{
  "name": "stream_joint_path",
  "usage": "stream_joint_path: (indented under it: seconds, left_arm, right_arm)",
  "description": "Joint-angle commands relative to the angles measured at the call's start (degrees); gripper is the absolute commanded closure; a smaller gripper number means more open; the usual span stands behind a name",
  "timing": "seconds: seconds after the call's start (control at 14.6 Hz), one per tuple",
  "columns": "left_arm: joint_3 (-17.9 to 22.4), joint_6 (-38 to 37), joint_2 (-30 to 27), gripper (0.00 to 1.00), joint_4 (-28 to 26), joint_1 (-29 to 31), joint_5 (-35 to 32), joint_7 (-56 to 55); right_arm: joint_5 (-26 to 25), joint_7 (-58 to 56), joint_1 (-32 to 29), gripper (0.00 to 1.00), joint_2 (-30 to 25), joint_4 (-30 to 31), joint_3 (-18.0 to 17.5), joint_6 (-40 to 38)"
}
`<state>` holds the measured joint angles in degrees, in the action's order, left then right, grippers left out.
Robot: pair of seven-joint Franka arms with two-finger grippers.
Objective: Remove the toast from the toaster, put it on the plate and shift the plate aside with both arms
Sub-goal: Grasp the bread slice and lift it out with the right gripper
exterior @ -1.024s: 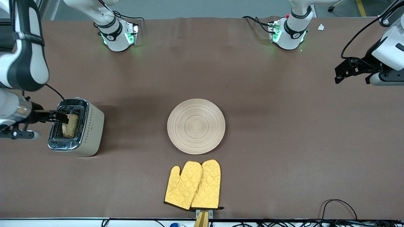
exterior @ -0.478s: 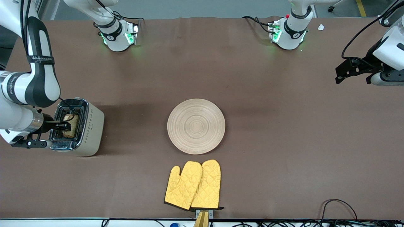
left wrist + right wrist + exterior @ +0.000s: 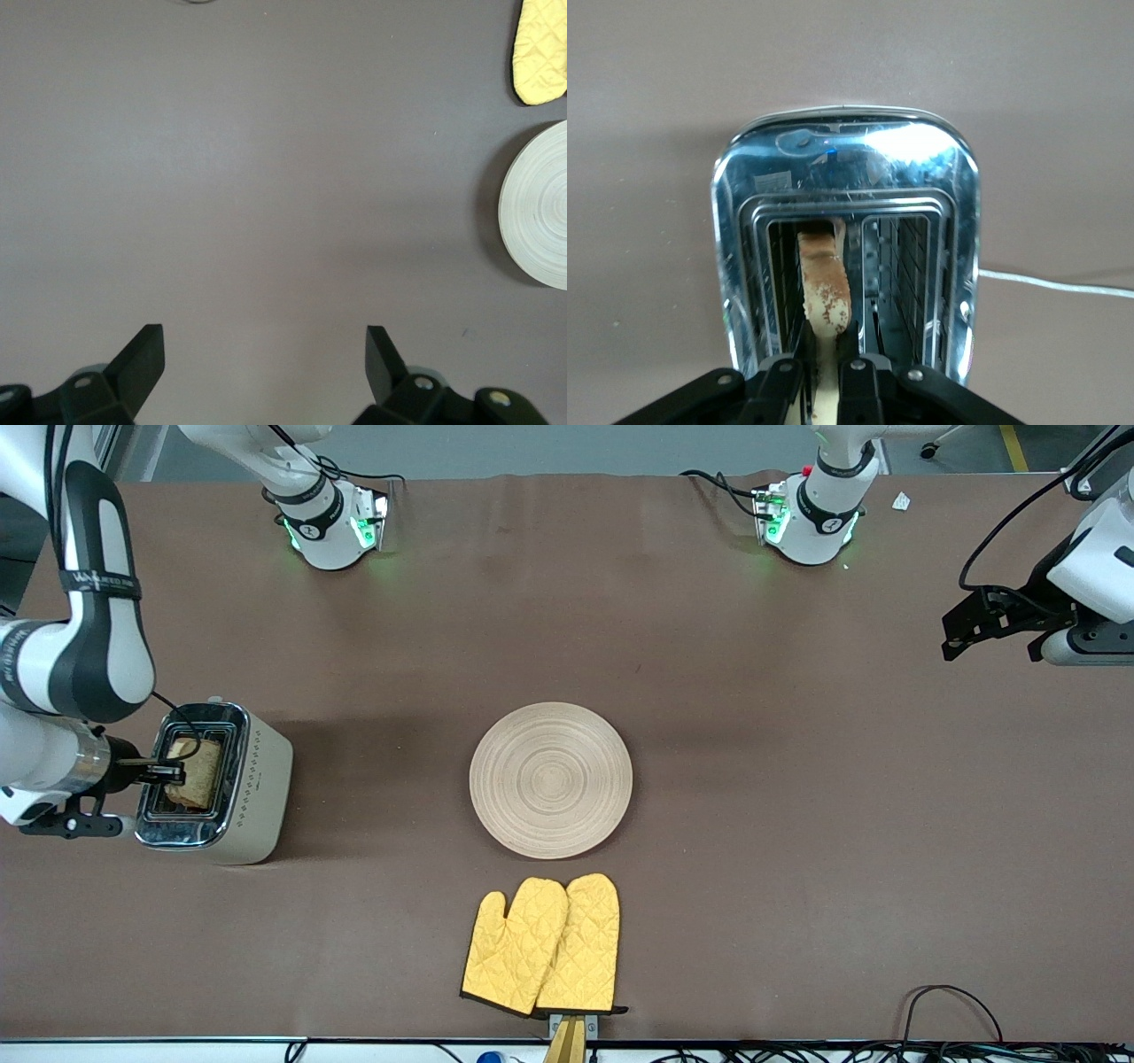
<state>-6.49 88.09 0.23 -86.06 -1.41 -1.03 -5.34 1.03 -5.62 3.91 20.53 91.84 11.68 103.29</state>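
The right pincer hung over the toaster at the right arm's end of the worktop; its two flat black fingers were clamped on the toast, one on each face of the slice; seen from the right wrist, the toast stood on edge in one slot, a thin slab with a pale, brown-speckled crust edge, its lower part hidden between the finger pads; the neighbouring slot showed only ribbed wire guides. The toaster had a mirror-bright chrome top with rounded corners, and in the front view a matte cream body with a row of small diamond marks along its side.

Well apart from that pincer, toward the middle of the worktop, lay the plate, a round disc of light wood with concentric ring grain; just beside it, nearer to the front camera, lay a pair of yellow quilted oven mitts with dark trim at the cuffs, overlapping each other.

The left pincer waited in the air over the left arm's end of the worktop, well apart from the plate; the left wrist view showed its black, wedge-shaped fingers spread wide with nothing between them, the smooth brown cloth-like surface below, and the plate's rim and a mitt tip at the edge of that view.
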Motion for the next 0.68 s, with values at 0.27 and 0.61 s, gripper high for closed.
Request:
stream_joint_path:
  seconds: [0.27,0.61]
  left_arm:
    - [0.16,-0.46,0.13,0.00,0.81,0.36,0.68,0.86]
    - [0.42,-0.38,0.21,0.00,0.89,0.45,0.59,0.95]
  right_arm:
    - [0.11,3.40,3.28,0.87,-5.15,-8.50,-0.96,-9.31]
    - [0.38,13.35,17.33,0.87,-3.84,-9.14,-0.87,-10.13]
